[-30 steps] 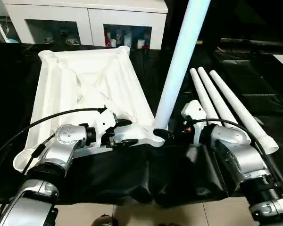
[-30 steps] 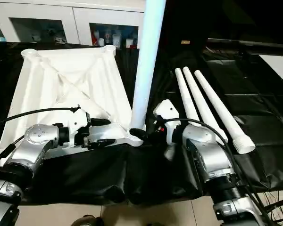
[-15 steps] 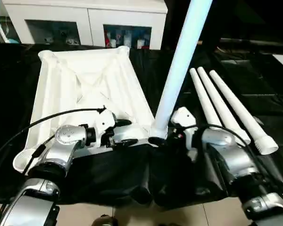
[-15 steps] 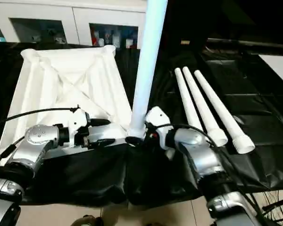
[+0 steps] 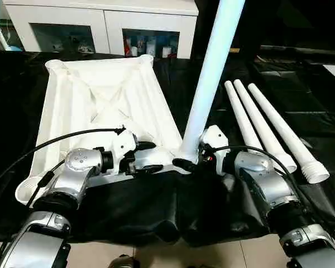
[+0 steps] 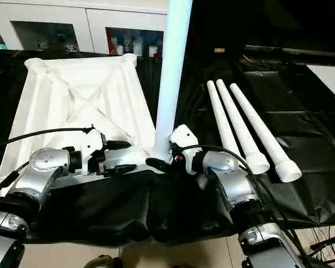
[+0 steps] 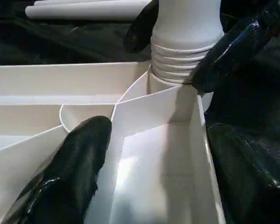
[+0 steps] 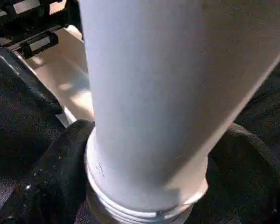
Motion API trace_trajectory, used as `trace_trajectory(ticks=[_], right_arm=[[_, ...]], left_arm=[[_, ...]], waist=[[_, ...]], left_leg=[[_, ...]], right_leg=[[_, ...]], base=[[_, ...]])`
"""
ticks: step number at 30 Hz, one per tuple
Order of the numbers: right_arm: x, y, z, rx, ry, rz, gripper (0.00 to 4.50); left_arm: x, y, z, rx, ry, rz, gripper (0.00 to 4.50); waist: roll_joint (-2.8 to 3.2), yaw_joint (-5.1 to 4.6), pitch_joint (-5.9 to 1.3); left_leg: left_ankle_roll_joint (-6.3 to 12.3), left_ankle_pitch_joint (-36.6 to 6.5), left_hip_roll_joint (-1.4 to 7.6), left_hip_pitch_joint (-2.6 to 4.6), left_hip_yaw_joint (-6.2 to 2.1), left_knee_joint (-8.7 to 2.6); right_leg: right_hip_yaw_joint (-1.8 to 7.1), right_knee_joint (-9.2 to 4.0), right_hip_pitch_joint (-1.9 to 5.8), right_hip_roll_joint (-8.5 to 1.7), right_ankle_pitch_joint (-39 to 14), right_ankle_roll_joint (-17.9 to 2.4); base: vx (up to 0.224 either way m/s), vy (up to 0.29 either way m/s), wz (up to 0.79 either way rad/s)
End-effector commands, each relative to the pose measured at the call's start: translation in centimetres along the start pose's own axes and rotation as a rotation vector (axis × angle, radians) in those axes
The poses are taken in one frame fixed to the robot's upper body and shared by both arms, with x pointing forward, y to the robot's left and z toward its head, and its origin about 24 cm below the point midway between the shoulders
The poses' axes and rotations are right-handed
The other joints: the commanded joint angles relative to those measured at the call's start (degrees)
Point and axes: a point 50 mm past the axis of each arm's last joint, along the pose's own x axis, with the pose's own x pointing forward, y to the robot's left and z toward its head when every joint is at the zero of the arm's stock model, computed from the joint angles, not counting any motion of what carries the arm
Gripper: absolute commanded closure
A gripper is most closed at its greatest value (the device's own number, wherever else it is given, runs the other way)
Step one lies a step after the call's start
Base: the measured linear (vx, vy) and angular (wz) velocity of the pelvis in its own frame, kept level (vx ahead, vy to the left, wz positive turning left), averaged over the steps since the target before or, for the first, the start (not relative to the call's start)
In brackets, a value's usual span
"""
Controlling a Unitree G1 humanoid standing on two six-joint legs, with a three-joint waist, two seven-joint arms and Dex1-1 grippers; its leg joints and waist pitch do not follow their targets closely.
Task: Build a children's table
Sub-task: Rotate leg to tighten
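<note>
White leg (image 5: pixel 209 84), clamped in the right hand (image 5: pixel 191 163), leans in its socket (image 7: pixel 163 88) — cross-threading looms if the rim (image 7: pixel 144 154), gripped by the left hand (image 5: pixel 151 157), slips.

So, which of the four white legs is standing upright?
The leg at the table top's near right corner socket, gripped at its base by the right end effector. The other three legs lie side by side on the black cover.

White legs (image 5: pixel 266 126), seemingly plain black cover (image 5: pixel 139 209)

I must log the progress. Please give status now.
Right gripper shut on upright leg, threaded end at corner socket. Left gripper clamps table top. Three legs wait.
</note>
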Motion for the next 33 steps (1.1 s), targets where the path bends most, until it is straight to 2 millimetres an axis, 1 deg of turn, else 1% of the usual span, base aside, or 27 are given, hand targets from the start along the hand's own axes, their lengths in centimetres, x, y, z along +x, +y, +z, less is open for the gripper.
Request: trace_trajectory(ticks=[1,2,4,5,6,7,8,10,12,15,19,23,24,27,29,30,32,33], right_arm=[[-0.1,-0.6,0.5,-0.016,-0.015,-0.022,0.56],[-0.1,-0.6,0.5,-0.014,-0.021,-0.025,0.84],[-0.1,-0.6,0.5,-0.01,-0.027,-0.028,0.9],[-0.1,-0.6,0.5,-0.008,-0.03,-0.028,0.96],[-0.1,-0.6,0.5,-0.007,-0.033,-0.028,1.1],[-0.1,-0.6,0.4,-0.006,-0.035,-0.029,1.1],[-0.1,-0.6,0.4,-0.003,-0.037,-0.029,1.33],[-0.1,-0.5,0.4,-0.001,-0.041,-0.028,1.37],[-0.1,-0.5,0.3,0.0,-0.045,-0.027,1.64],[-0.2,-0.4,0.3,0.004,-0.049,-0.033,1.72],[-0.3,-0.4,0.2,0.027,-0.068,-0.067,1.74],[-0.5,-0.8,-0.3,0.093,-0.102,-0.212,1.75],[-0.5,-0.8,-0.6,0.122,-0.102,-0.242,1.75],[-0.5,-0.7,-0.9,0.135,-0.096,-0.27,1.75],[-0.4,-0.6,-1.0,0.151,-0.093,-0.297,1.75],[-0.3,-0.5,-1.1,0.159,-0.093,-0.309,1.75],[0.0,-0.4,-1.1,0.168,-0.089,-0.336,1.75],[0.1,-0.4,-1.2,0.17,-0.082,-0.356,1.75]], left_arm=[[0.1,-0.8,-1.5,-0.043,0.077,-0.041,0.74],[0.1,-0.8,-1.5,-0.044,0.077,-0.042,0.68],[0.1,-0.9,-1.5,-0.045,0.078,-0.043,0.68],[0.1,-0.9,-1.5,-0.045,0.077,-0.045,0.68],[0.2,-0.9,-1.5,-0.045,0.076,-0.046,0.68],[0.2,-0.9,-1.5,-0.046,0.076,-0.046,0.68],[0.2,-1.0,-1.5,-0.046,0.075,-0.046,0.68],[0.2,-1.0,-1.5,-0.047,0.074,-0.046,0.68],[0.2,-1.0,-1.6,-0.048,0.072,-0.047,0.68],[0.2,-1.0,-1.6,-0.049,0.07,-0.043,0.68],[0.3,-1.1,-1.5,-0.056,0.059,-0.034,0.68],[0.7,-1.2,-1.6,-0.065,0.06,-0.018,0.68],[0.9,-1.2,-1.6,-0.069,0.061,-0.015,0.68],[1.1,-1.2,-1.5,-0.078,0.058,-0.008,0.68],[1.3,-1.1,-1.4,-0.086,0.057,0.002,0.68],[1.5,-1.0,-1.3,-0.091,0.058,0.009,0.68],[1.7,-0.9,-1.2,-0.087,0.066,0.025,0.68],[1.8,-0.8,-1.2,-0.089,0.067,0.03,0.68]], waist=[[0.57,-0.32,-3.07],[0.56,-0.38,-3.06],[0.59,-0.37,-3.03],[0.74,-0.36,-3.0],[0.63,-0.42,-2.99],[0.58,-0.44,-2.99],[0.58,-0.42,-2.97],[0.64,-0.44,-2.9],[0.61,-0.49,-2.87],[0.59,-0.52,-2.83],[0.55,-0.49,-2.88],[0.58,-0.64,-2.87],[0.71,-0.64,-2.91],[0.76,-0.86,-3.02],[0.68,-0.98,-3.08],[0.9,-0.98,-3.06],[0.78,-1.1,-3.13],[0.83,-1.18,-3.08]], left_leg=[[-2.2,-25.9,5.61,2.38,-3.08,-5.4],[-2.29,-26.1,5.62,2.39,-3.06,-5.49],[-2.4,-26.5,5.6,2.36,-3.06,-5.55],[-2.49,-26.8,5.62,2.38,-3.06,-5.57],[-2.55,-27.1,5.61,2.37,-3.07,-5.6],[-2.57,-27.2,5.61,2.4,-3.07,-5.6],[-2.54,-27.2,5.6,2.4,-3.08,-5.55],[-2.54,-27.3,5.64,2.34,-3.13,-5.61],[-2.71,-27.8,5.67,2.41,-3.18,-5.64],[-2.82,-28.2,5.66,2.44,-3.19,-5.7],[-2.64,-27.7,5.71,2.39,-3.19,-5.76],[-2.76,-27.1,5.69,2.34,-3.12,-5.9],[-2.77,-27.0,5.65,2.3,-3.15,-5.86],[-2.64,-26.1,5.62,2.27,-3.03,-6.01],[-2.21,-24.8,5.59,2.21,-2.89,-6.02],[-2.07,-24.5,5.58,2.19,-2.85,-5.98],[-2.0,-24.1,5.55,2.15,-2.82,-6.02],[-1.95,-24.0,5.57,2.19,-2.83,-6.09]], right_leg=[[3.32,-5.22,0.62,-5.7,-23.3,-11.7],[3.3,-5.17,0.59,-5.6,-22.7,-11.9],[3.31,-5.13,0.62,-5.56,-22.4,-12.0],[3.32,-5.14,0.58,-5.59,-22.5,-12.1],[3.34,-5.18,0.58,-5.61,-22.8,-12.1],[3.34,-5.18,0.54,-5.6,-23.0,-12.0],[3.39,-5.26,0.54,-5.71,-23.3,-12.0],[3.4,-5.32,0.51,-5.71,-23.9,-11.8],[3.42,-5.39,0.39,-5.73,-24.6,-11.6],[3.44,-5.45,0.33,-5.7,-24.8,-11.5],[3.46,-5.42,0.41,-5.75,-24.2,-11.6],[3.51,-5.39,0.31,-5.71,-22.9,-11.9],[3.49,-5.41,0.4,-5.75,-22.6,-11.9],[3.39,-5.33,0.6,-5.55,-20.6,-12.0],[3.38,-5.32,0.72,-5.53,-18.9,-12.4],[3.4,-5.32,0.76,-5.58,-18.6,-12.5],[3.32,-5.27,0.86,-5.49,-18.0,-12.7],[3.31,-5.34,0.84,-5.5,-18.1,-12.6]], base=[[0.0,0.0,0.0],[0.0,0.0,0.0],[0.0,0.0,0.0],[0.0,0.0,0.0],[0.0,0.0,0.0],[0.0,0.0,0.0],[0.0,0.0,0.0],[0.0,0.0,0.0],[0.0,0.0,0.0],[0.0,0.0,0.0],[0.0,0.0,0.0],[0.0,0.0,0.0],[0.0,0.0,0.0],[0.0,0.0,0.0],[0.0,0.0,0.0],[0.0,0.0,0.0],[0.0,0.0,0.0],[0.0,0.0,0.0]])
